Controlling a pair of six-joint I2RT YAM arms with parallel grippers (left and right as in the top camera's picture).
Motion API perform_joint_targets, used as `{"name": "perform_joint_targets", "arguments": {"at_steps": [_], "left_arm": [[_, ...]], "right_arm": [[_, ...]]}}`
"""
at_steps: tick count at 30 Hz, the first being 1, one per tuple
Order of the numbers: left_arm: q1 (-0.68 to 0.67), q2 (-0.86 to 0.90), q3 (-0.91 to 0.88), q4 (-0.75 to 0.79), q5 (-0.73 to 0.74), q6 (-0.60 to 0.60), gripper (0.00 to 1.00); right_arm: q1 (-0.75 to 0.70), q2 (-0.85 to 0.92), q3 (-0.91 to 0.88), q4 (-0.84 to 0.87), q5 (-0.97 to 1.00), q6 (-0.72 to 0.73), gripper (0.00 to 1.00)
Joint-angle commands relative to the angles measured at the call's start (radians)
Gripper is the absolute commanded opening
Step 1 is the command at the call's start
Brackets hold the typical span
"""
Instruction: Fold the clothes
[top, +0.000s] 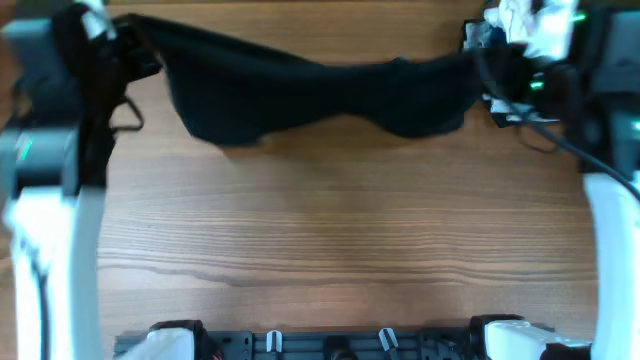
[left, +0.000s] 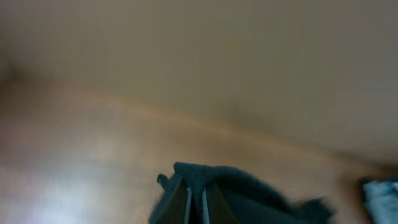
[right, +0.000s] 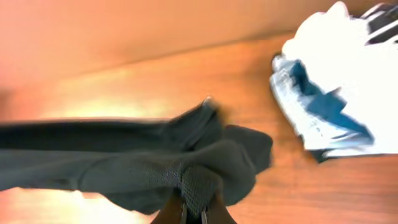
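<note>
The black garment (top: 320, 95) hangs stretched in a band across the far part of the wooden table, sagging in the middle. My left gripper (top: 135, 45) is shut on its left end; the left wrist view shows the fabric (left: 249, 186) pinched between the fingers (left: 196, 202). My right gripper (top: 480, 60) is shut on its right end; the right wrist view shows the cloth (right: 124, 155) bunched over the fingertips (right: 193, 208). No white logo shows.
A heap of white, black-lettered and light-blue clothes (top: 530, 25) lies at the far right corner, also in the right wrist view (right: 336, 93). The wooden table (top: 340, 240) stretches bare toward the arm bases (top: 340, 345) at the near edge.
</note>
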Motion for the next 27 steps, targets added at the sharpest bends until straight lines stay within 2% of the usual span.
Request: {"name": "perform_joint_targets", "arguments": {"at_steps": [1,8,16,22,27], "left_arm": [[-0.003,-0.144,0.016,-0.019,-0.012,0.018,0.04],[-0.003,-0.325,0.016,0.001,-0.027,0.018,0.04],[-0.003,-0.48,0.016,0.019,-0.026,0.017,0.04],[-0.003,-0.485,0.016,-0.091,-0.025,-0.006,0.04],[-0.003,-0.396,0.014,-0.22,-0.026,-0.006,0.04]], "right_arm": [[-0.07,-0.026,0.162,-0.09,-0.002,-0.008,0.04],[-0.204,-0.097,0.295,-0.19,-0.131,-0.012,0.04],[-0.254,-0.251,0.394,-0.277,-0.119,-0.029,0.04],[-0.254,-0.292,0.41,-0.391,-0.057,-0.061,0.04],[-0.254,-0.204,0.41,-0.467,-0.066,-0.121,0.04]]}}
